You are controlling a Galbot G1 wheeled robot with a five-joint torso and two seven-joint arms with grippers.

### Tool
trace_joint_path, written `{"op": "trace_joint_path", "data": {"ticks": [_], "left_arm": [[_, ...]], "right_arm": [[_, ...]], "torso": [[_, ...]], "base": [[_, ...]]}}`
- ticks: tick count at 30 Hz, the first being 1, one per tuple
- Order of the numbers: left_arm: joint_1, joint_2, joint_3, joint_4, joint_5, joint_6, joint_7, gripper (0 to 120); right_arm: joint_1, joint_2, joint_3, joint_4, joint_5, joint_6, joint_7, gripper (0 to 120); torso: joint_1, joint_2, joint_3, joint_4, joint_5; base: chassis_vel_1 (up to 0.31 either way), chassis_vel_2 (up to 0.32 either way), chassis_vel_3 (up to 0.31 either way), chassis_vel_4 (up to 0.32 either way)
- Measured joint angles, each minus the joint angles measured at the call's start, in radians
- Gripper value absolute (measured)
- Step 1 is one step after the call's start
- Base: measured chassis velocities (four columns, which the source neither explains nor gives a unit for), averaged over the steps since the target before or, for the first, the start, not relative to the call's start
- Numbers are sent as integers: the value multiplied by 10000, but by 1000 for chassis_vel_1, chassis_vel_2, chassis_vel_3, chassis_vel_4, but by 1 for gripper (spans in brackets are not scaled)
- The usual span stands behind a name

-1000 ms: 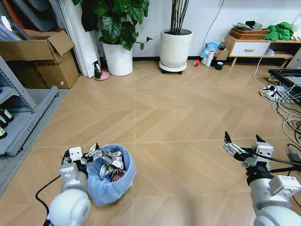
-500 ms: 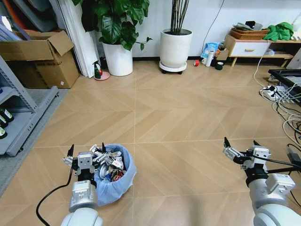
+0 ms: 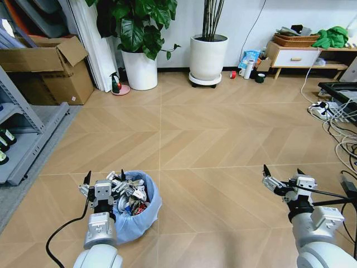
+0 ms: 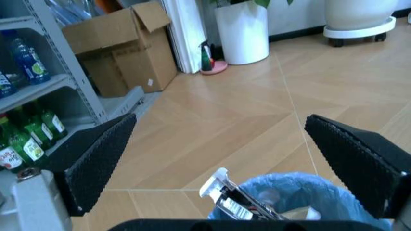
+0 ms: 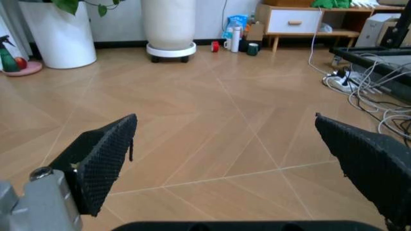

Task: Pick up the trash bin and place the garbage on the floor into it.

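The trash bin (image 3: 139,215), lined with a crinkly light-blue bag, stands on the floor (image 3: 212,139) at my lower left. It is stuffed with garbage (image 3: 133,195): crumpled wrappers, paper and a red can. My left gripper (image 3: 105,175) is open at the bin's left rim and points forward, holding nothing. In the left wrist view the open left gripper (image 4: 220,120) hovers above the blue bag (image 4: 295,190) and a wrapper (image 4: 234,202). My right gripper (image 3: 281,170) is open and empty over bare planks at the lower right, as the right wrist view shows the same gripper (image 5: 224,118).
Two big white plant pots (image 3: 139,70) (image 3: 207,56) stand at the back wall, with a green spray bottle (image 3: 115,84) between a cardboard box (image 3: 50,67) and the left pot. A grey shelf (image 3: 17,139) with bottles lines the left. Cables (image 3: 340,125) lie on the right.
My left gripper has swung from facing the bin's rim to pointing forward beside it, open. The right gripper has drawn slightly back and left. The bin has stayed put.
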Motion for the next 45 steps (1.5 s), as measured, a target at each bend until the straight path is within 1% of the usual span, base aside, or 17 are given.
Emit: {"op": "trace_joint_path", "data": {"ticks": [16, 20, 33, 45], "left_arm": [[-29, 97, 80, 28, -109, 76, -33, 100], [-25, 108, 87, 25, -109, 82, -41, 100], [-88, 117, 142, 101, -108, 97, -46, 100], [-184, 157, 212, 155, -208, 113, -51, 100]], "right_arm": [[-16, 34, -17, 27, -10, 2, -5, 100], [4, 50, -15, 8, 3, 156, -129, 100], [-3, 107, -22, -1, -52, 159, -253, 100], [-59, 172, -39, 17, -194, 177, -245, 100]], "torso": [[0, 0, 0, 0, 0], [0, 0, 0, 0, 1], [1, 0, 0, 0, 0], [0, 0, -1, 0, 0]], "base": [[-40, -34, 34, 37], [-52, -37, 53, 42], [0, 0, 0, 0], [75, -80, -83, 77]]}}
